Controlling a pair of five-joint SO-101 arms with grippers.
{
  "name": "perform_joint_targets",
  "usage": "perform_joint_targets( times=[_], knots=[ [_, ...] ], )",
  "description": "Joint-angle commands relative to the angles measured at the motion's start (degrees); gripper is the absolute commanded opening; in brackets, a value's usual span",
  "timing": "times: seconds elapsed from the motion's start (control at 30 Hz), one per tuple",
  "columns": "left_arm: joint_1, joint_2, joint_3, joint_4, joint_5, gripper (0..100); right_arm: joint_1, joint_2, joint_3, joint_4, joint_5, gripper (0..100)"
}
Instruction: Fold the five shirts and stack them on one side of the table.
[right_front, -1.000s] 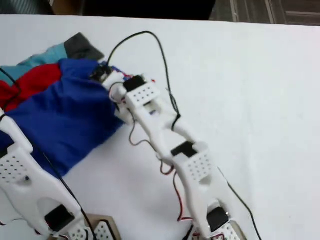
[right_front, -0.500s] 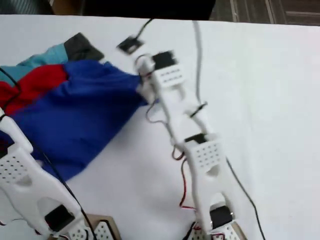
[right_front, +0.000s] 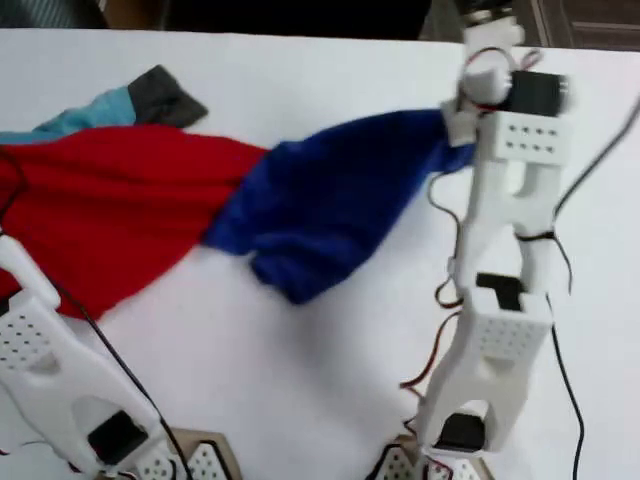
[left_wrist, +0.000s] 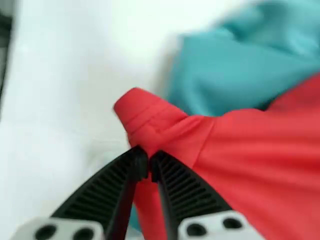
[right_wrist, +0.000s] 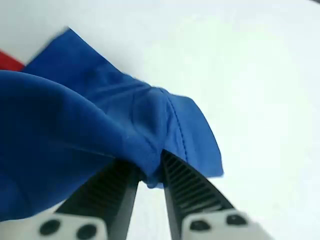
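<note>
High view, read left to right with the table (right_front: 300, 390) as the dial.

(a) Left arm (right_front: 60, 385), white, at 8 o'clock; its body covers the near edge of the red shirt (right_front: 110, 215). A thin black cable (right_front: 12, 200) crosses the cloth at the far left edge.

(b) Left gripper (left_wrist: 145, 167), left wrist view: black ribbed fingers (left_wrist: 175, 185) pressed together on a bunched fold of the red shirt (left_wrist: 240, 155), with the teal shirt (left_wrist: 240, 60) just beyond it.

(c) Red shirt, spread flat at 9 o'clock. The teal shirt (right_front: 90, 112) and a dark grey shirt (right_front: 165, 92) lie at 10 o'clock, touching its far edge and partly hidden under it.

(d) Blue shirt (right_front: 330, 200), drawn out from the centre toward 1 o'clock. Its 9 o'clock end meets the red shirt; its 1 o'clock end narrows into the right gripper (right_front: 455, 125).

(e) Right gripper (right_wrist: 147, 172), right wrist view: fingers (right_wrist: 187, 187) pinching a gathered hem of the blue shirt (right_wrist: 75, 125), white tabletop beyond.

(f) Right arm (right_front: 500, 270), running from its base at 5 o'clock to 1 o'clock; its upper link hides the shirt's held corner. Red wires (right_front: 430, 365) and a black cable (right_front: 562, 270) hang beside it.

(g) Wooden base plates (right_front: 215, 455) at 5 and 7 o'clock.
</note>
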Motion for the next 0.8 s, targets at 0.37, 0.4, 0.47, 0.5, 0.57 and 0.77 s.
perform_joint_targets(
  times=[0.37, 0.4, 0.47, 0.5, 0.57, 0.77],
  knots=[
    [-13.45, -0.79, -23.6, -8.44, 22.42, 3, -1.54, -9.71, 9.05, 0.48, 0.35, 2.0],
    [-14.15, -0.79, -24.22, -8.88, 22.42, 3, -1.63, -9.98, 9.32, 0.48, 0.35, 2.0],
    [-14.86, -0.79, -24.92, -9.58, 21.89, 3, -1.71, -10.51, 9.32, 0.48, 0.35, 2.0],
    [-14.68, -0.79, -24.84, -9.58, 20.84, 3, -1.8, -10.77, 9.32, 0.48, 0.35, 2.1],
    [-13.01, -0.7, -24.57, -8.97, 13.54, 4, -2.15, -11.47, 9.58, 0.48, 0.35, 2.6],
    [-4.75, 0.44, -22.29, -3.87, -5.1, 29, -3.65, -12.62, 9.67, 0.48, 0.09, 25.6]
  ],
)
